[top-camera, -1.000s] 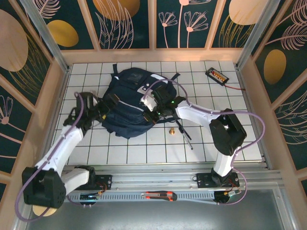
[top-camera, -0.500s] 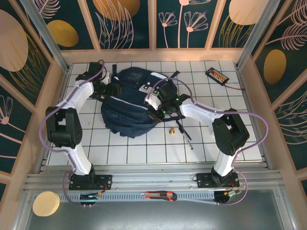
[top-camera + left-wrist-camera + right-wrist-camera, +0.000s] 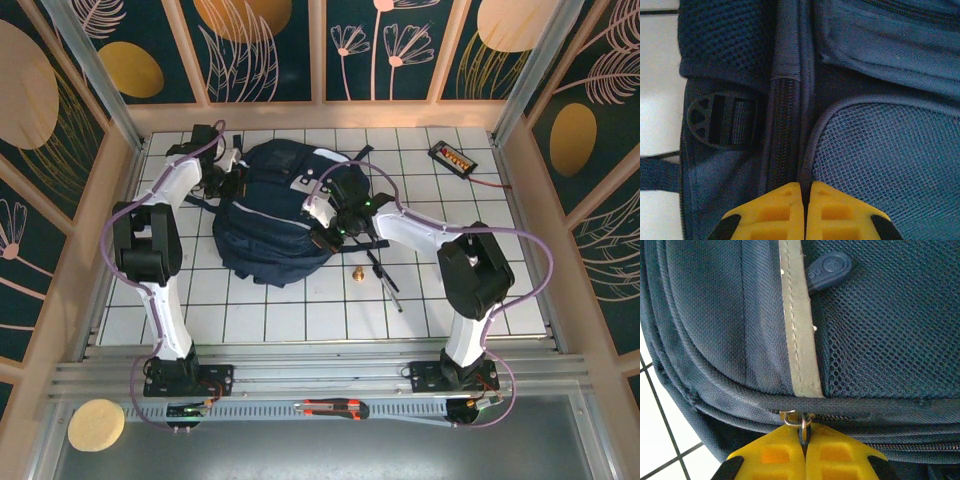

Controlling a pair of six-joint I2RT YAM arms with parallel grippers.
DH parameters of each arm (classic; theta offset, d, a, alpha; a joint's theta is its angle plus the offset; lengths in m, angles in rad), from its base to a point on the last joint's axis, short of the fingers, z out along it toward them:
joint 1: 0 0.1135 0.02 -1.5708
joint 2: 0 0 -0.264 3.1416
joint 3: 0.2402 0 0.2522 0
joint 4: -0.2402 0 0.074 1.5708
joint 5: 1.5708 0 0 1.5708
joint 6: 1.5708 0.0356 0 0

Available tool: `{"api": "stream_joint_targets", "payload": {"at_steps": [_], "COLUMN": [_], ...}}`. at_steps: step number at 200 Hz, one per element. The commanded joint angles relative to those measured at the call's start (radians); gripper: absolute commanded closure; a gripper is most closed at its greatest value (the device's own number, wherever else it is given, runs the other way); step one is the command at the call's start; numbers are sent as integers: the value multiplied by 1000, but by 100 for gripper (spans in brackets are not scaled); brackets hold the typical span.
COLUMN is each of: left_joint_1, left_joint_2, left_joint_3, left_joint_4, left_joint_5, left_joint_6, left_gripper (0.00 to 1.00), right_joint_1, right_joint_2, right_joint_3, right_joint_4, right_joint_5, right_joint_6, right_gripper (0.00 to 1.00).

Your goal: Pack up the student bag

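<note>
- While the student bag (image 3: 270, 220) lies flat on the white tiled table (image 3: 500, 219), towards its far left, both arms are on it. The right gripper (image 3: 804, 432) is pinched shut on the metal ring of a zip pull (image 3: 801, 421) at the bag's right edge. The left gripper (image 3: 803, 187) has its yellow pads pressed together over the zipper line on the bag's far-left side; whether any fabric is caught between them I cannot tell.
- Likely trouble: the ring is thin and held only at the pad tips, so a pull off the line of the zip could let it slip out or jam the slider in the seam.
- If the left grip has no real hold, the bag would probably slide along with the right arm's pull rather than unzip, since the cloth is soft and nothing else anchors it.
- The bag is dark navy, rounded and slumped, with mesh panels, a pale grey stripe (image 3: 797, 330), an oval rubber tab (image 3: 829, 270) and a black strap buckle (image 3: 715, 120). Its zips look closed.
- Just beside the bag on the right lie a small brass piece (image 3: 356, 272) and a thin black rod (image 3: 385, 282). A small black device (image 3: 450, 157) with a red lead sits well apart at the far right corner.
</note>
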Motion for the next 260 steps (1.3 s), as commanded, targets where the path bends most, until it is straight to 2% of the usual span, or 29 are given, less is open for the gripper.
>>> {"api": "stream_joint_targets", "payload": {"at_steps": [1, 27, 58, 83, 103, 117, 151, 169, 188, 214, 240, 260], "left_joint_1": [11, 64, 67, 66, 60, 54, 43, 43, 45, 45, 43, 41], "left_joint_2": [9, -94, -210, -344, -447, -500, -572, -587, -613, -619, -612, -567], "left_joint_3": [5, -125, -295, -501, -616, -665, -767, -788, -800, -816, -829, -786], "left_joint_4": [17, 210, 428, 632, 717, 741, 819, 813, 784, 780, 828, 797], "left_joint_5": [68, 137, 167, 94, 27, -21, -59, -76, -109, -105, -57, 32], "left_joint_6": [-78, -312, -561, -772, -872, -912, -1015, -1016, -987, -976, -996, -936], "left_gripper": [100, 100, 100, 100, 100, 100, 100, 100, 100, 100, 100, 100], "right_joint_1": [-21, -23, -9, 31, 76, 100, 148, 162, 89, -46, -52, -48], "right_joint_2": [21, -3, -66, -77, -94, -112, -149, -206, -258, -233, -235, -244], "right_joint_3": [47, 33, -16, -6, -6, -11, -56, -129, -226, -218, -207, -237], "right_joint_4": [-4, -27, -68, -116, -123, -115, -69, 20, 93, 101, 106, 128], "right_joint_5": [17, 32, 67, 56, 57, 56, 28, 43, 87, 93, 33, 63], "right_joint_6": [-16, -21, -23, 25, 45, 63, 70, 68, 74, 63, 17, 5], "right_gripper": [100, 100, 100, 100, 100, 100, 100, 100, 100, 100, 100, 100]}}
